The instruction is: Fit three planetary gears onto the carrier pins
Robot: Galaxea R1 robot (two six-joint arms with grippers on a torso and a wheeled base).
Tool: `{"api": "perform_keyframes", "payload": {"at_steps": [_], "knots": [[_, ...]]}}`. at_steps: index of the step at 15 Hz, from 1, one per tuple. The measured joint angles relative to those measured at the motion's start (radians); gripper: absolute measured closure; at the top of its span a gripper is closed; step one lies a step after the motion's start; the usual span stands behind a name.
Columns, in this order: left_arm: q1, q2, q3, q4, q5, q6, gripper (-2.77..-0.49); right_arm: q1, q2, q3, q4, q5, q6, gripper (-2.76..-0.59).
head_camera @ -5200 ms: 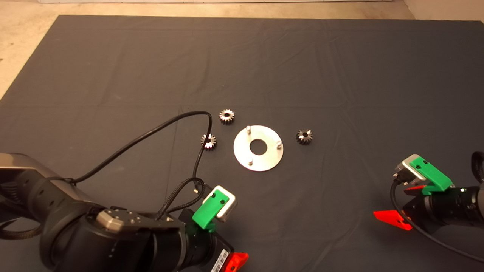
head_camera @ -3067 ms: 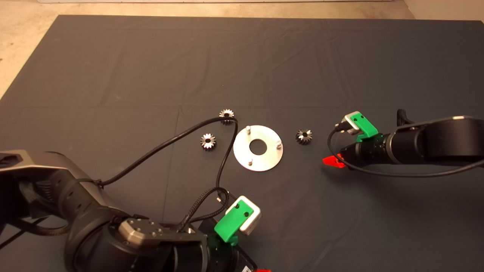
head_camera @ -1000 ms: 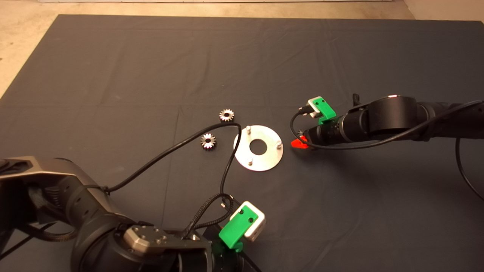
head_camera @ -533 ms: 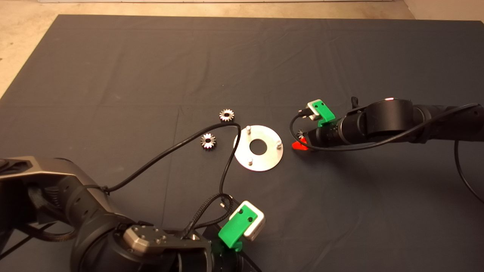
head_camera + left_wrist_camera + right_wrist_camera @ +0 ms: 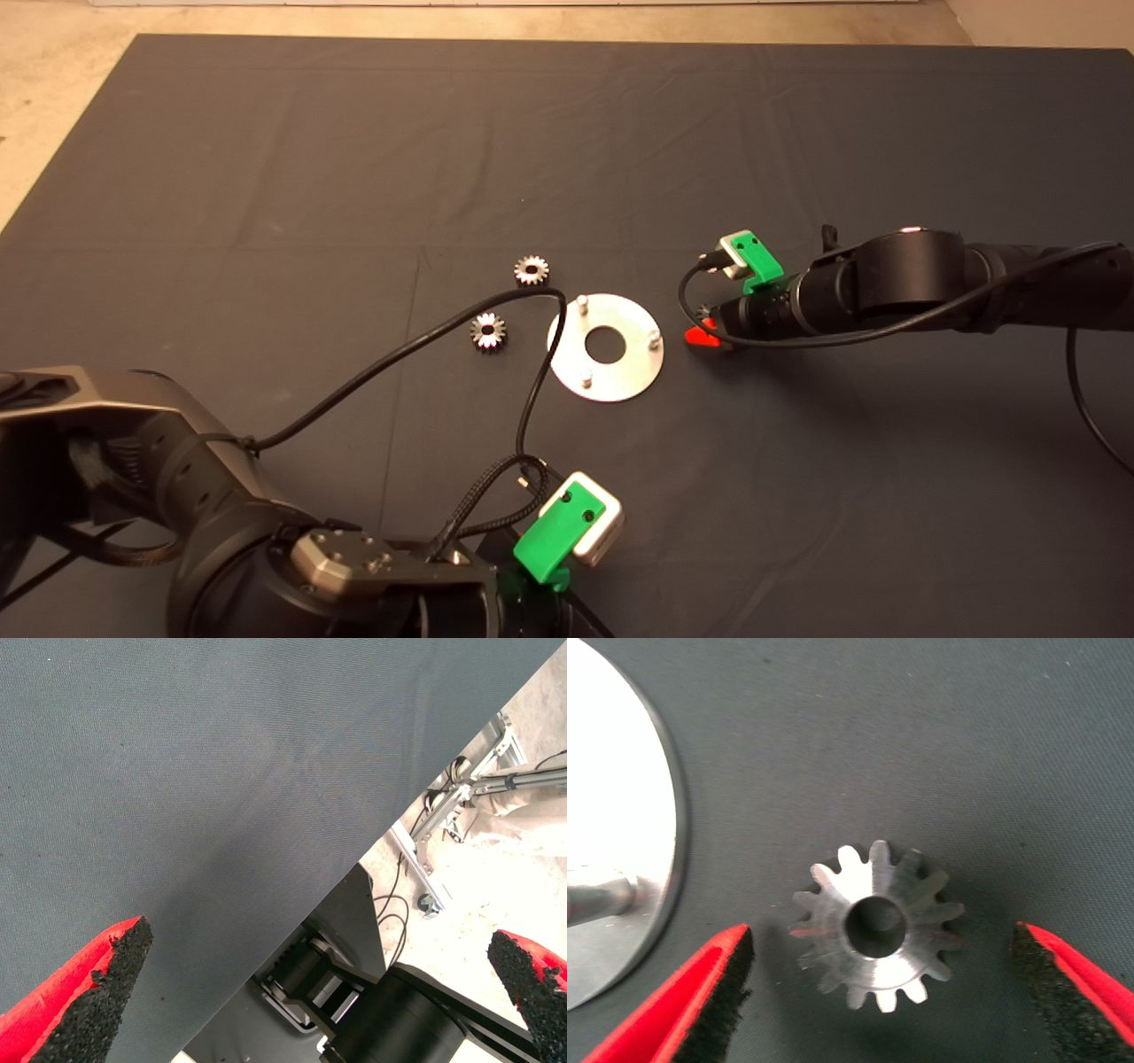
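Head view shows all three carrier pins [image 5: 585, 378] bare: two planetary gears [image 5: 488, 330] lie left of the disc [image 5: 605, 347], the third apparently between the right gripper's [image 5: 881, 992] spread fingers. Left gripper [image 5: 319, 992] waits, open.

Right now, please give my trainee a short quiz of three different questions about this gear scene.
1. True or false: the right gripper has shut on a gear.
2. How many gears are on the pins of the disc?
3. Which gripper is parked at the mat's near edge? A left B right

Key: 1 false, its open fingers straddle the gear lying on the mat; 2 none; 3 A.
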Motion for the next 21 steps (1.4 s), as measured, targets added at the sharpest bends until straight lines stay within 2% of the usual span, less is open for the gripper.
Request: {"api": "perform_keyframes", "payload": {"at_steps": [3, 6, 9, 13, 16, 17, 19, 21], "knots": [[0.0, 0.003, 0.0, 0.0, -0.001, 0.0, -2.75, -0.005, 0.013, -0.006, 0.0, 0.002, 0.0, -2.05], [0.0, 0.003, 0.0, 0.0, 0.0, 0.0, -2.75, -0.005, 0.015, -0.019, 0.0, 0.007, -0.003, -1.86], [0.0, 0.002, 0.0, 0.0, 0.0, 0.0, -2.75, -0.005, 0.015, -0.022, 0.0, 0.007, -0.005, -1.82], [0.0, 0.003, 0.0, 0.0, 0.0, -0.001, -2.75, -0.004, 0.015, -0.029, 0.0, 0.007, -0.03, -1.64], [0.0, 0.003, 0.0, 0.0, 0.0, -0.001, -2.75, -0.003, 0.015, -0.033, 0.0, 0.007, -0.032, -1.5], [0.0, 0.003, 0.0, 0.0, 0.0, -0.001, -2.75, -0.002, 0.015, -0.035, 0.0, 0.011, -0.032, -1.4], [0.0, 0.003, 0.0, 0.0, 0.0, -0.001, -2.75, -0.002, 0.016, -0.036, 0.0, 0.011, -0.033, -1.38], [0.0, 0.003, 0.0, 0.0, 0.0, -0.004, -2.75, -0.002, 0.016, -0.037, 0.0, 0.015, -0.034, -1.26]]}}
